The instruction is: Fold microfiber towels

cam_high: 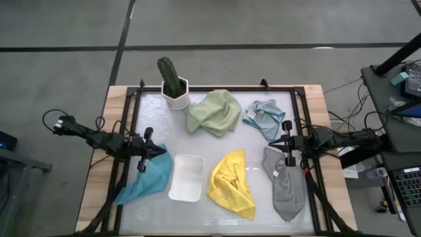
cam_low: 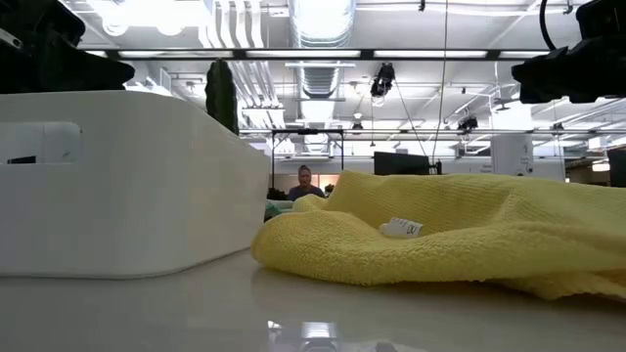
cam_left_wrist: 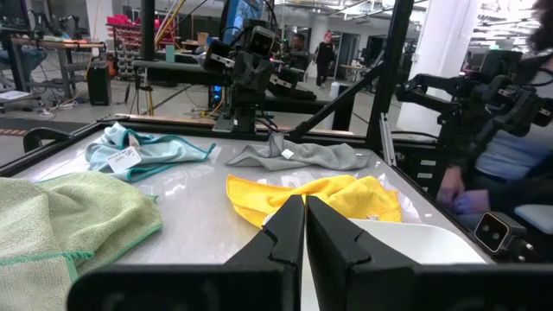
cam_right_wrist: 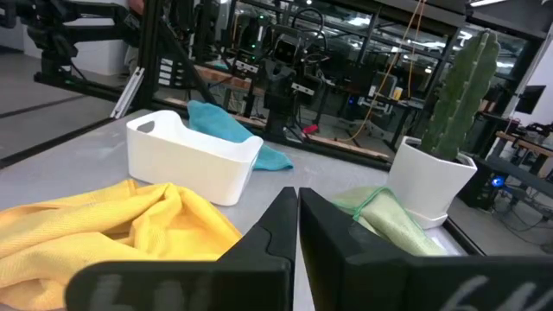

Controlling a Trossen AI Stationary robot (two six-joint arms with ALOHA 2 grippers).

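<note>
Five microfiber towels lie crumpled on the table: pale green and light blue at the far side, yellow in the near middle, grey near right, teal near left. My left gripper is shut and level above the teal towel's far edge, pointing toward the table's right; in its wrist view the fingers close on nothing. My right gripper is shut and level above the grey towel's far end, pointing left, with nothing between its fingers.
A white tray stands between the teal and yellow towels. A cactus in a white pot stands at the far left. A black frame rims the table. A person sits beyond the table's near side.
</note>
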